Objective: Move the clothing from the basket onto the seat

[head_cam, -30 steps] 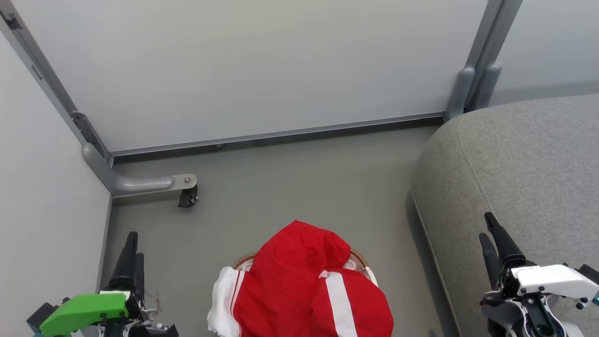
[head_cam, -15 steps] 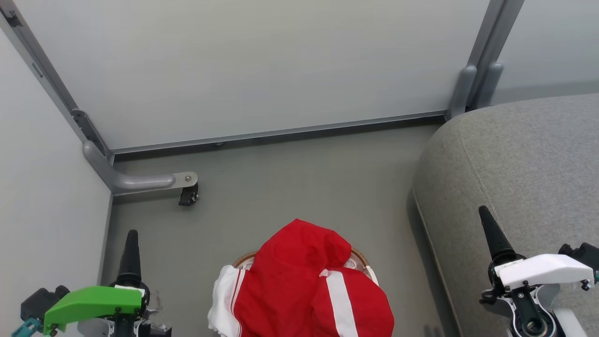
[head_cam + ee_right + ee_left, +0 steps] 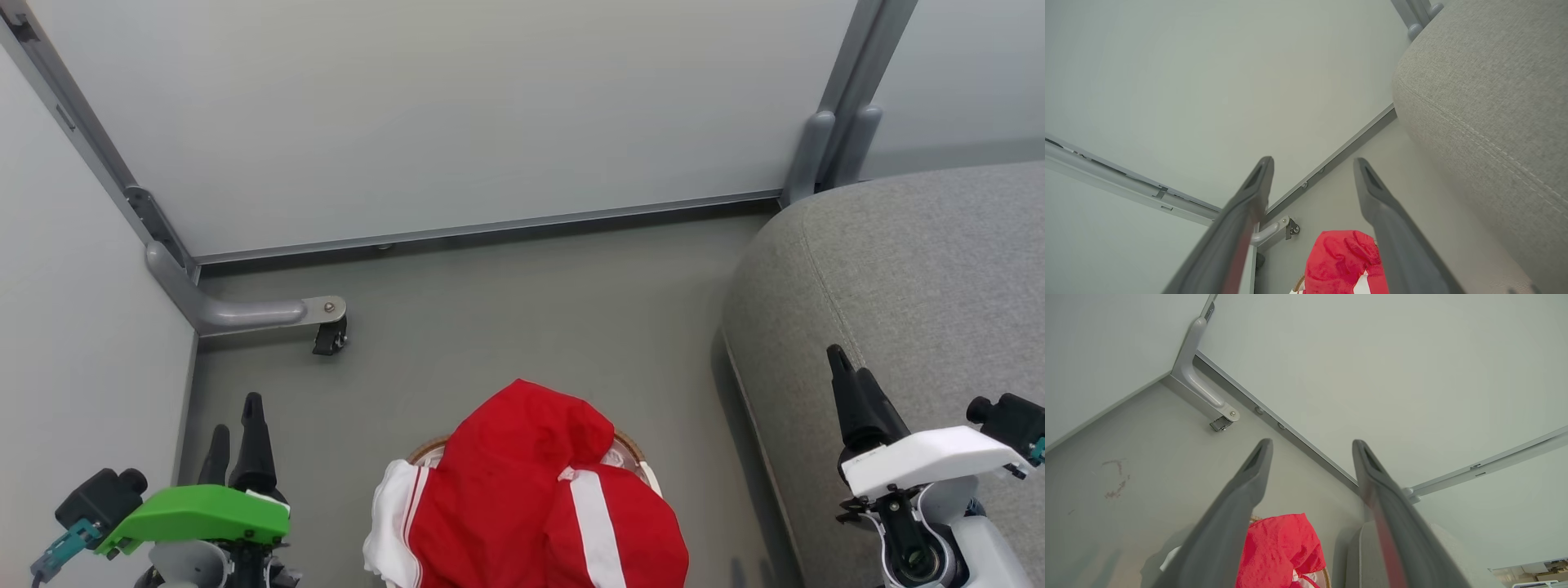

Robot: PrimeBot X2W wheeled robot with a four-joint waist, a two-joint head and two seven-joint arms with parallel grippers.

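Note:
Bright red clothing (image 3: 531,490) with white stripes is heaped over the basket (image 3: 627,446), whose brown woven rim peeks out behind it at the head view's bottom centre. The clothing (image 3: 1280,547) also shows low in the left wrist view, and the clothing (image 3: 1345,261) low in the right wrist view. The grey seat (image 3: 914,278) fills the right side, its stitched seam visible on the seat (image 3: 1486,102). My left gripper (image 3: 237,429) is open at the lower left, apart from the heap. My right gripper (image 3: 849,376) is open in front of the seat, holding nothing.
Pale partition panels (image 3: 441,114) stand behind and to the left. A grey metal foot with a castor (image 3: 329,335) juts onto the floor at the left. Bare grey floor (image 3: 522,327) lies between the basket and the panels.
Both grippers have turned at the wrist, so the two fingers of each now show spread. The right gripper has risen slightly in the view. The clothing has not moved.

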